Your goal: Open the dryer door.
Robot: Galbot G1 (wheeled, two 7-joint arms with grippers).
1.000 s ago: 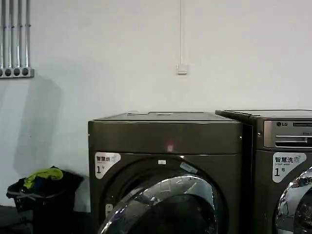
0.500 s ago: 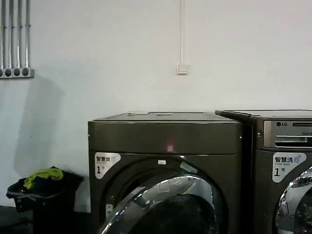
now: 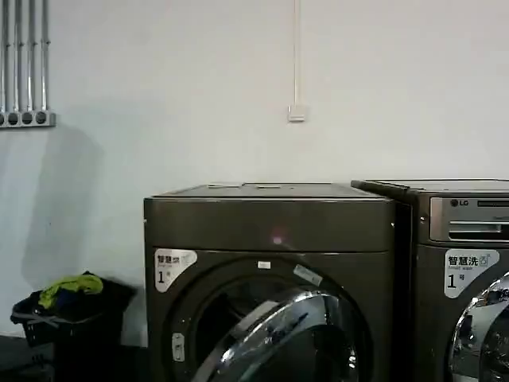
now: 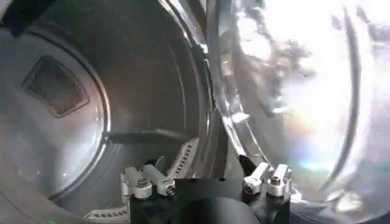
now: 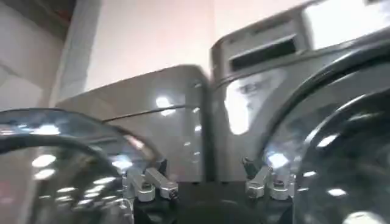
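Observation:
The dryer door (image 3: pixel 274 338), a chrome ring around dark glass, stands partly swung out from the bronze-grey dryer (image 3: pixel 270 227), with the dark drum opening (image 3: pixel 219 326) showing beside it. In the left wrist view my left gripper (image 4: pixel 204 171) is open, with nothing between its fingers. It sits at the gap between the drum (image 4: pixel 91 109) and the door's shiny inner side (image 4: pixel 292 91). My right gripper (image 5: pixel 204 173) is also open and holds nothing. It hangs in front of the seam between the two machines, with the dryer door (image 5: pixel 55 152) to one side.
The LG machine (image 3: pixel 465 239) with a silver panel stands tight against the dryer's right side, its own round door (image 5: pixel 347 158) closed. A dark laundry basket (image 3: pixel 67 314) with clothes sits on the floor to the left. A white wall is behind.
The dryer door has swung further out over the last second. Its chrome edge has moved right and more of the dark drum opening is uncovered.

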